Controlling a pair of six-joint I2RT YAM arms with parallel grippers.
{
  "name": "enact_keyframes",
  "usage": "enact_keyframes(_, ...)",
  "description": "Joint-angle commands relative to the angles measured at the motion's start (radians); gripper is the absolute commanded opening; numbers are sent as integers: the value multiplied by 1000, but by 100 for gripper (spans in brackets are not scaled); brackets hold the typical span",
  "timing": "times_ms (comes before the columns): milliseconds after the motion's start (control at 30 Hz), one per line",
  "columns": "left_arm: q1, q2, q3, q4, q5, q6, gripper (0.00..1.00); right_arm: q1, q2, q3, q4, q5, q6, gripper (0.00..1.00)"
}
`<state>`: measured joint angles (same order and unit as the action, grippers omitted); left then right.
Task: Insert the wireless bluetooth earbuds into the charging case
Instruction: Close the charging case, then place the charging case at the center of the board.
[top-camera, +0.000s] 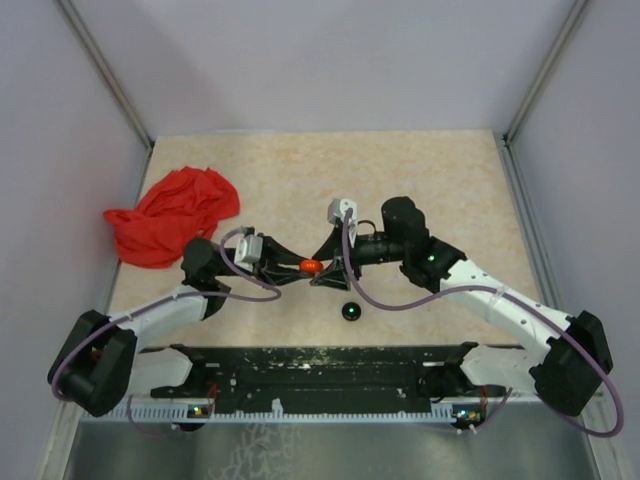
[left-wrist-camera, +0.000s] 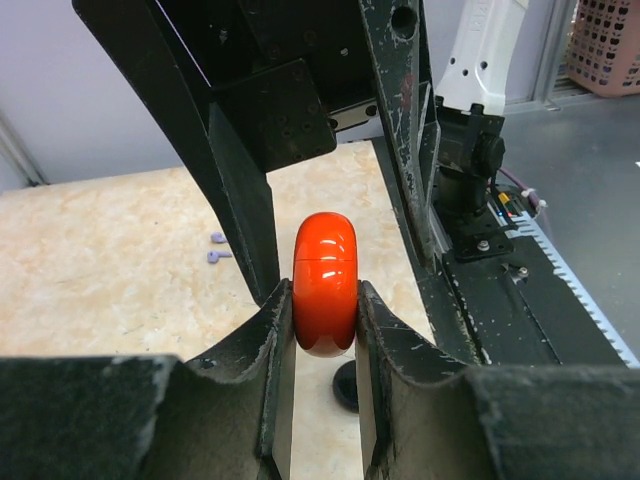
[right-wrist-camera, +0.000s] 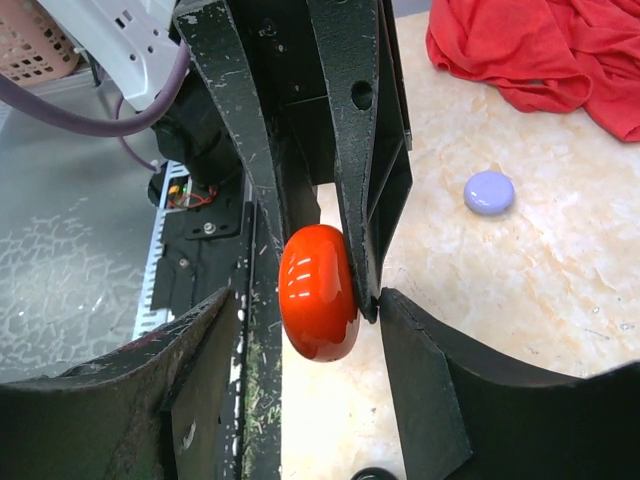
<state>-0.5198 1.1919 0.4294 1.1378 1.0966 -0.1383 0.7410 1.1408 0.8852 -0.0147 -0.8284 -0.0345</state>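
- A red cloth (top-camera: 170, 215) lies crumpled at the far left of the table (top-camera: 420, 170), well apart from the work and not part of the task.
- A round lavender disc (right-wrist-camera: 489, 192) sits on the table between the cloth and the grippers, untouched.
- The left gripper (left-wrist-camera: 323, 305) is raised over the middle of the table. Its fingers (left-wrist-camera: 275, 330) are clamped on the two flat faces of the charging case (left-wrist-camera: 325, 270), a glossy orange-red pebble with a seam around it. This grip likely steadies the case for the other arm.
- Two tiny lavender pieces (left-wrist-camera: 218, 256) lie on the table beyond the case. They may be earbuds. No red or black earbud can be made out.
- The right gripper (right-wrist-camera: 310, 300) faces the left one. Its fingers (right-wrist-camera: 425, 385) are apart, straddling the same case without clearly gripping it, probably to pry the lid or take the case over.
- A black disc (top-camera: 351, 311) rests on the table just nearer than the grippers.
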Motion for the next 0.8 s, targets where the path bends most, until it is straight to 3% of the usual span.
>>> enact_keyframes(0,6,18,41,58,38,-66,1,13,7,24,65,9,-19,58)
enact_keyframes(333,5,15,57,-4,49,-42,4,13,5,18,42,29,-43,30)
enact_keyframes(467,6,0,72,-100,42,22,11,13,-5,15,36,33,-41,18)
enact_keyframes(633,5,-31,93,-268,-31,120,21,11,-14,20,15,62,-33,15)
enact_keyframes(767,6,-41,110,-348,-124,141,37,-14,-26,4,22,116,-1,15)
